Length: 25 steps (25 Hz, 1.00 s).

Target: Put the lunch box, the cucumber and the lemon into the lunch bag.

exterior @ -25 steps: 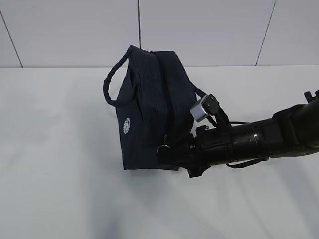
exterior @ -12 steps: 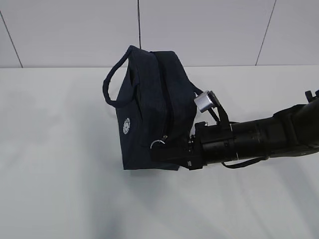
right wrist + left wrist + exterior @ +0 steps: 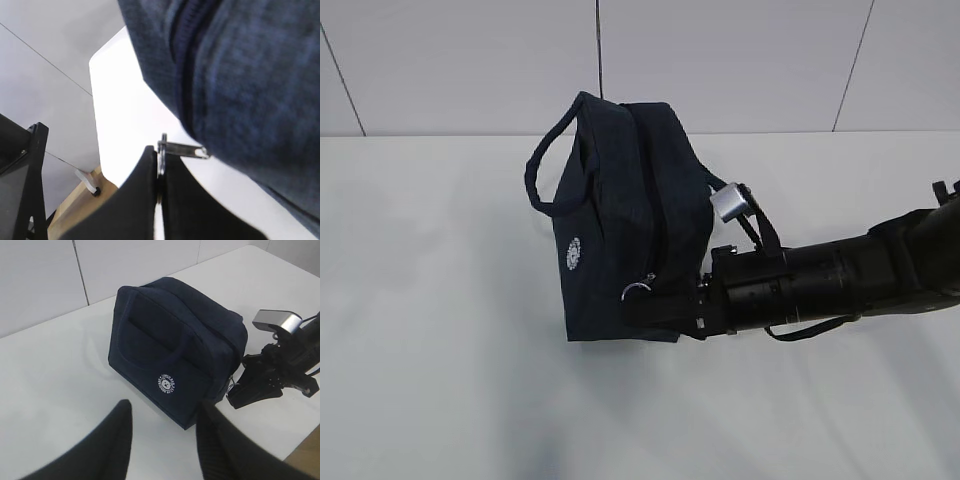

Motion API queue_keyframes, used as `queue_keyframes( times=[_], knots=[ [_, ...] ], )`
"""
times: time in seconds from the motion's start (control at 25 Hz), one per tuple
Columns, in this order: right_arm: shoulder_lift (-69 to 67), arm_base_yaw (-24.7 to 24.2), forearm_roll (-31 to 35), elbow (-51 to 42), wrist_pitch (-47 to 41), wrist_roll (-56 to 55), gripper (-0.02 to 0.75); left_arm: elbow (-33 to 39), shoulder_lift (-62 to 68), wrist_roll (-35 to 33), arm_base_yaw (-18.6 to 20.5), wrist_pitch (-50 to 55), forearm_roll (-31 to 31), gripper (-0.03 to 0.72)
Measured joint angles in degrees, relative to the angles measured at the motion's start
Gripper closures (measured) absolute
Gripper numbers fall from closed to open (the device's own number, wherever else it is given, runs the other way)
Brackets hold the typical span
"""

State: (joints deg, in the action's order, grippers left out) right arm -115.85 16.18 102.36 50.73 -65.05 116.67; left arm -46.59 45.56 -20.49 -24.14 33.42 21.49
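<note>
The dark navy lunch bag [image 3: 620,220] stands on the white table with its handles up and its round white logo [image 3: 574,253] facing left. My right gripper [image 3: 645,310] is at the bag's lower right side, shut on the metal ring pull [image 3: 636,291] of the zipper. The right wrist view shows the ring pull [image 3: 161,160] pinched between the fingers, just below the lunch bag [image 3: 240,75]. My left gripper [image 3: 165,407] is open and holds nothing, high above the table, well away from the lunch bag [image 3: 170,350] on its logo side. The lunch box, the cucumber and the lemon are out of view.
The white table [image 3: 440,350] runs back to a pale tiled wall [image 3: 720,60]. Its wooden front edge [image 3: 305,455] shows at the lower right of the left wrist view. A black stand [image 3: 25,175] stands beyond the table's edge.
My right wrist has rolled and shifted slightly left against the bag's side, taking the ring pull with it. The bag has stayed where it was.
</note>
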Motion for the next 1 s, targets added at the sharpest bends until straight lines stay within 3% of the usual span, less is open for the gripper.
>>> queue_keyframes(
  times=[0.56, 1.0],
  knots=[
    [8.4, 0.0, -2.9, 0.0, 0.2, -4.3, 0.731, 0.0, 0.0, 0.0, 0.0, 0.0, -0.1, 0.379],
    [9.9, 0.0, -0.6, 0.3, 0.2, -5.9, 0.731, 0.0, 0.0, 0.0, 0.0, 0.0, -0.1, 0.379]
  ],
)
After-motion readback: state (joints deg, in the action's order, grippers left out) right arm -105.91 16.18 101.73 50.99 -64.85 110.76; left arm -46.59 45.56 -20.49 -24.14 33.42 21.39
